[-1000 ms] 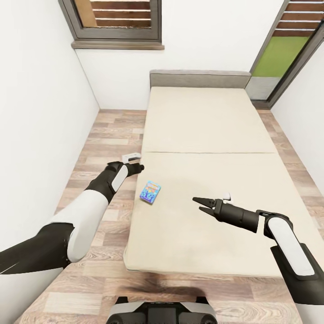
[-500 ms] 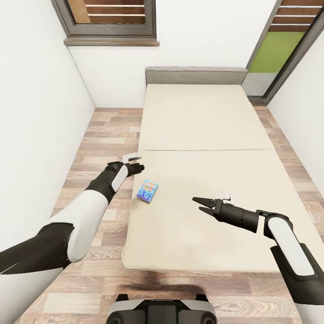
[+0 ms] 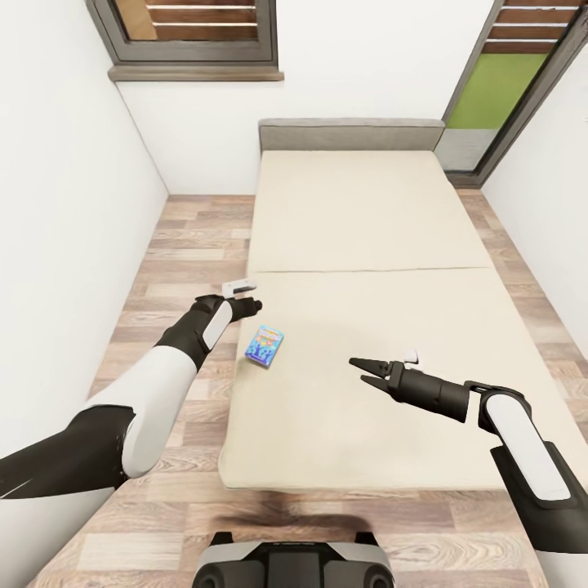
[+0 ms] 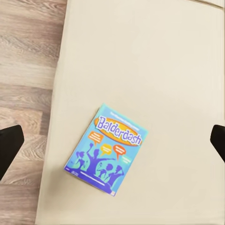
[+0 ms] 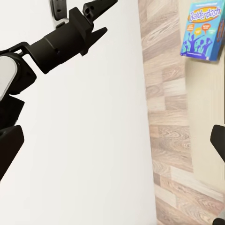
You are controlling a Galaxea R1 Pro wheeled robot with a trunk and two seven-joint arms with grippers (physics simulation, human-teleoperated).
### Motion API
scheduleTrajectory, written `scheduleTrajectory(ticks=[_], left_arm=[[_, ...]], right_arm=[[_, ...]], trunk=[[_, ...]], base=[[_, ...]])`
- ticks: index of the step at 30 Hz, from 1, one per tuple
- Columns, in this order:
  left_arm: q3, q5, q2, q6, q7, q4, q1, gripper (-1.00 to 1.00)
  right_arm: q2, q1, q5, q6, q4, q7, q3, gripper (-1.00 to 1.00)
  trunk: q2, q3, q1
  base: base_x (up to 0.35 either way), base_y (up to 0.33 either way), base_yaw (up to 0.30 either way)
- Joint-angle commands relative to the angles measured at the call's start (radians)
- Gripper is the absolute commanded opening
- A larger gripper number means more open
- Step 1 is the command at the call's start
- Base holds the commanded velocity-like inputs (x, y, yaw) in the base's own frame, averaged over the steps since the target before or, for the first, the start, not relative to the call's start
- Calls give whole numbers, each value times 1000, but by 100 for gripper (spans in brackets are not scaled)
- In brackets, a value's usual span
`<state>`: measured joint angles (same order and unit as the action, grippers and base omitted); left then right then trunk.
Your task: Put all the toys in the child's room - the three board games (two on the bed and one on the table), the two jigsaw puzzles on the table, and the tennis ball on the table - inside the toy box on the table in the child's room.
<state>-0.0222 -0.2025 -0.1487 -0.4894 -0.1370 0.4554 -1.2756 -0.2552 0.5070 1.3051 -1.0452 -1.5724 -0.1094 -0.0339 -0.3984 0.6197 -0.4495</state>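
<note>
Board game (image 3: 265, 346), blue "Balderdash" box (image 4: 106, 150), lies flat on bed (image 3: 367, 408) near mattress's 9 o'clock edge, just inside wood floor (image 3: 171, 269) line; cover up, slightly skewed. Near to far, head view:

Robot base (image 3: 290, 563) at 6 o'clock, facing bed's foot end.

Right gripper (image 3: 365, 372) approx. centre frame, hovering over lower mattress at 3 o'clock of the box, well apart from it; fingers parted, nothing between. Right wrist view: dark fingertips (image 5: 9, 154) at both frame margins, so jaws wide; box (image 5: 205, 31) and left gripper (image 5: 96, 9) also visible there.

Left gripper (image 3: 249, 306) at 10–11 o'clock of the box, near it, over bed's edge w/ floor below. Head view doesn't resolve its jaws; left wrist view has fingertips (image 4: 8, 150) at opposite margins w/ box between them but below, untouched: jaws wide, empty.

Mattress seam (image 3: 367, 270) crosses bed mid-length; upper half bare.

Grey headboard (image 3: 351, 135) at 12 o'clock against white wall. Window (image 3: 192, 33) at 11 o'clock, glazed door (image 3: 510, 82) at 1 o'clock.
</note>
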Motion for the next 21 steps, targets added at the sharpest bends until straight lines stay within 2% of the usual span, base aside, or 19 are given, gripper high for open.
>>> scheduleTrajectory(ticks=[1, 21], left_arm=[[-2, -11, 0, -5, -7, 2, 0, 100], [9, -12, 1, -15, -12, 6, -11, 100]], right_arm=[[0, 1, -10, -2, 0, -10, -1, 100], [7, 1, -10, -2, 0, -10, -12, 100]], trunk=[[-2, 2, 0], [-2, 32, 0]], base=[[0, 0, -127], [0, 0, -124]])
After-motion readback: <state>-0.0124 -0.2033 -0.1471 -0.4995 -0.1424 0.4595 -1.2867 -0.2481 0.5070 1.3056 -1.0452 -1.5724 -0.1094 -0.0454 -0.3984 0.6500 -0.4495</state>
